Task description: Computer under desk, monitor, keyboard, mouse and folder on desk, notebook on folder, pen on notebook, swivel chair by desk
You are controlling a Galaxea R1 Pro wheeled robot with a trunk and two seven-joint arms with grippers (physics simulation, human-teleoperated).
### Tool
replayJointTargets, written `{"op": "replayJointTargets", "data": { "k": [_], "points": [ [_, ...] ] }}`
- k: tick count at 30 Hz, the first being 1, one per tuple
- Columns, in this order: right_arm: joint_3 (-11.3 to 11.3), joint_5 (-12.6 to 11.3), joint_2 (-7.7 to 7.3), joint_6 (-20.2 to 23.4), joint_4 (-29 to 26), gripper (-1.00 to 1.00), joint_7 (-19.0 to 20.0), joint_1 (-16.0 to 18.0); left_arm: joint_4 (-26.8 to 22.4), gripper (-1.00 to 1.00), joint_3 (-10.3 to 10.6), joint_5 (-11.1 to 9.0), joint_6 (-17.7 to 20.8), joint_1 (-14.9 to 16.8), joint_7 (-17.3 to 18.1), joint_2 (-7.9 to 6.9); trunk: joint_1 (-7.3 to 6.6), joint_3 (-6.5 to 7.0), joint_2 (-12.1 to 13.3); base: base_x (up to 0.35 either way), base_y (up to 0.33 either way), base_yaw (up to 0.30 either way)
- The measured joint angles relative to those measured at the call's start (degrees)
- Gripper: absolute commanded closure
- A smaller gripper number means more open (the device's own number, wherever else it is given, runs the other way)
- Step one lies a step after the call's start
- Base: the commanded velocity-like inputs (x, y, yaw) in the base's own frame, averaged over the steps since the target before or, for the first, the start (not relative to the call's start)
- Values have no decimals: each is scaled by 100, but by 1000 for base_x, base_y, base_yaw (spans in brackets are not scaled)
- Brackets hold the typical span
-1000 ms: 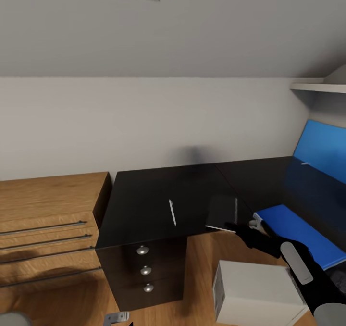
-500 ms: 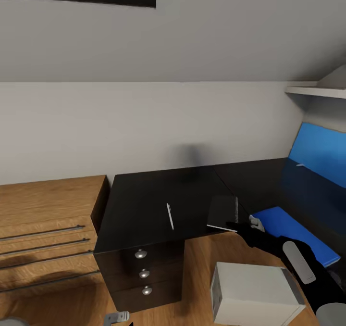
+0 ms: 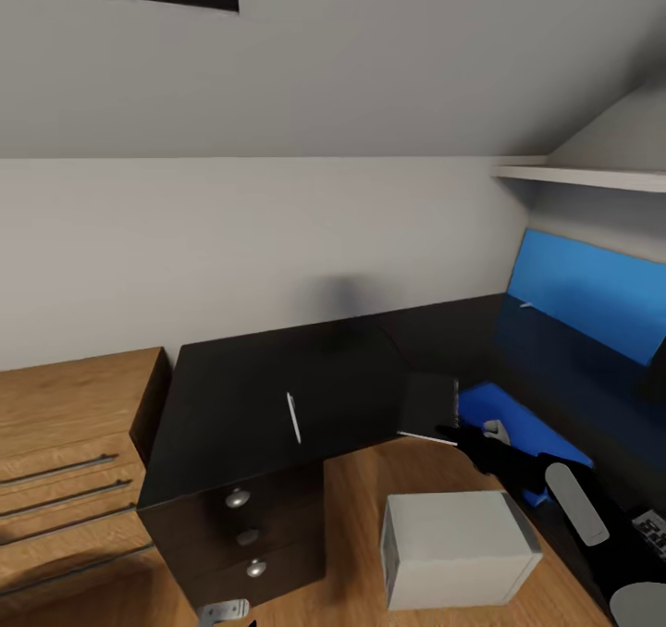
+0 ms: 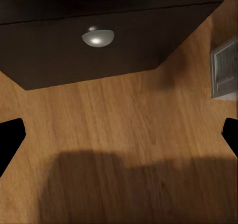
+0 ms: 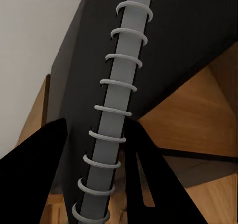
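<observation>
Two right fingers [image 5: 144, 159] clamp notebook [image 3: 428, 407] spine at desk [image 3: 240, 405] front edge; left fingers [image 4: 10, 140] apart over floor.

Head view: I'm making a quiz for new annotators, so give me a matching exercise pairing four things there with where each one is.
Things:
1. notebook
2. pen
3. computer
4. folder

Places:
A. on the wooden floor
B. lying alone on the desk top above the drawers
C. flat on the desk below the monitor
D. at the desk's inner corner, its spiral edge between the right gripper fingers

Pairs: 1-D, 2-B, 3-A, 4-C
</observation>
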State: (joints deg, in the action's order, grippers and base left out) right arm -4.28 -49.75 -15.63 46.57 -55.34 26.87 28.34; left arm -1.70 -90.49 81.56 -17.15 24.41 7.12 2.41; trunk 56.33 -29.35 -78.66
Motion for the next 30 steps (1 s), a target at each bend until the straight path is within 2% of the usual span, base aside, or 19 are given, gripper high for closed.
{"op": "replayJointTargets", "data": {
  "k": [15, 19, 23, 30],
  "points": [
    [-1, 9, -43, -2, -13, 100, 17, 0, 2, -100, 0, 0, 5, 0, 0, 0, 0, 0, 0, 0, -2, -255],
    [-11, 7, -56, -1, -11, 100, 17, 1, 1, -100, 0, 0, 6, 0, 2, -3, 0, 0, 0, 31, -143, -75],
    [-121, 23, -102, -28, -1, 100, 17, -6, 0, -100, 0, 0, 4, -1, 2, -14, 0, 0, 0, 46, -201, -20],
    [-213, 18, -163, -64, 15, 100, 27, -15, -1, -100, 0, 0, 2, 0, 1, -18, 0, 0, 0, 10, -48, -4]
  ]
}}
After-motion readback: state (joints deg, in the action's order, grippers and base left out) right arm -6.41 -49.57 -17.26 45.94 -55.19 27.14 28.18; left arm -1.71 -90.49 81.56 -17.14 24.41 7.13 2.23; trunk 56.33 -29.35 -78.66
